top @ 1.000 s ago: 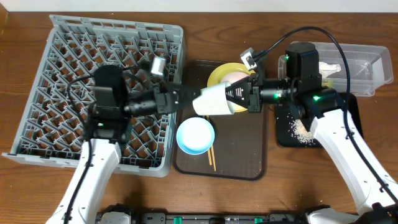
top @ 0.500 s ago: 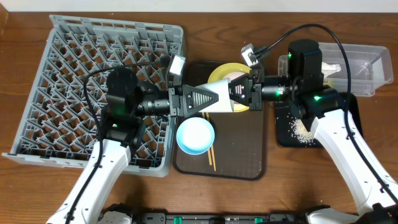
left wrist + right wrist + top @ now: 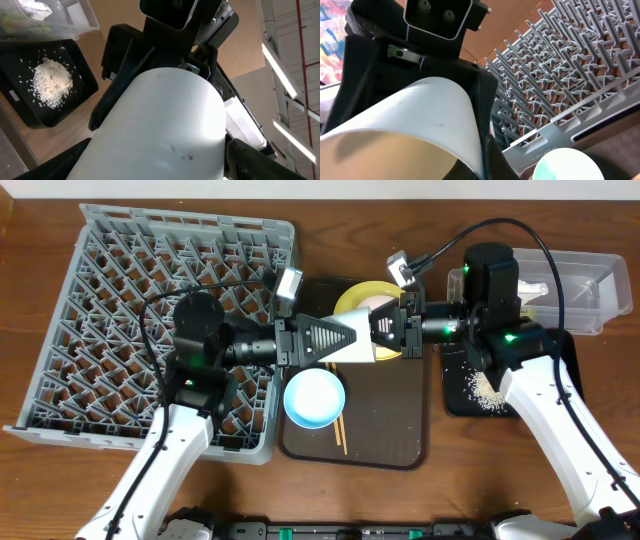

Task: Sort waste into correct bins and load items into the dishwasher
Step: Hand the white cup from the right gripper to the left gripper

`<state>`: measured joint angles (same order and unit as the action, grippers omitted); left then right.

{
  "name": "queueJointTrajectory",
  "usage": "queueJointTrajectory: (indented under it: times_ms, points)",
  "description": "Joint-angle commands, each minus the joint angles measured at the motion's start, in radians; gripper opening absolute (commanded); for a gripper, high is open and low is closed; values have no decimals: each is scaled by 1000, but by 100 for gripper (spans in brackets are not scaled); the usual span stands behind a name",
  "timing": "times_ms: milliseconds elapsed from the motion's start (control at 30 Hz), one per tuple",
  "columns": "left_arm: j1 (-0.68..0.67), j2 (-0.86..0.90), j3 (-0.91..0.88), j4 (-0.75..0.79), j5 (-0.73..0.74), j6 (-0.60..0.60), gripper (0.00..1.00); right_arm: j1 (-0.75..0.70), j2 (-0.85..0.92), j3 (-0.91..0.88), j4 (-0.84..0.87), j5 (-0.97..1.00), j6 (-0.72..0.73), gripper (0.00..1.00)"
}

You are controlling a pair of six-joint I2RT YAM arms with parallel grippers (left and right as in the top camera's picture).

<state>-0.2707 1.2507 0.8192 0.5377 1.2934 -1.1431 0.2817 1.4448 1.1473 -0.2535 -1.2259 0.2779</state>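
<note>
The small white cup (image 3: 362, 350) hangs in the air between both grippers, above the yellow plate (image 3: 360, 295). My right gripper (image 3: 385, 335) is shut on its rim, which shows close up in the right wrist view (image 3: 420, 105). My left gripper (image 3: 335, 340) is open, with a finger on either side of the cup's outer wall (image 3: 160, 125). The light blue bowl (image 3: 315, 398) and the chopsticks (image 3: 340, 430) lie on the brown serving tray (image 3: 390, 420). The grey dish rack (image 3: 120, 280) stands to the left.
The clear tub (image 3: 590, 280) at the far right holds the crumpled napkin (image 3: 530, 292). The black tray (image 3: 470, 395) in front of it holds the rice heap (image 3: 487, 388), which also shows in the left wrist view (image 3: 50, 82). Both arms meet above the serving tray.
My left gripper has moved right from over the rack and now has its fingers around the cup. My right gripper has kept the cup almost still.
</note>
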Motion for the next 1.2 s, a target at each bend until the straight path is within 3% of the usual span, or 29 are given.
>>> queueJointTrajectory:
  times_ms: [0, 100, 200, 400, 600, 933, 1167]
  points:
    - [-17, -8, 7, 27, 22, -6, 79, -4, 3, 4, 0, 47, -2, 1]
    - [-17, -8, 7, 29, 22, -3, 75, -4, 3, 4, 0, 47, -2, 1]
    - [-17, -8, 7, 29, 11, 19, 64, -4, 3, 4, -1, 47, -1, 1]
    - [-17, -8, 7, 29, 7, 80, 59, -4, 3, 4, -1, 47, -1, 1]
    - [-17, -6, 6, 28, 8, 245, 48, -4, 3, 4, -24, 45, -1, 2]
    - [-14, -3, 6, 25, 9, 373, 42, -14, 3, 4, -38, 45, -2, 32]
    - [58, -3, 6, -13, 20, 409, 39, -80, 3, 4, -105, 35, -2, 37]
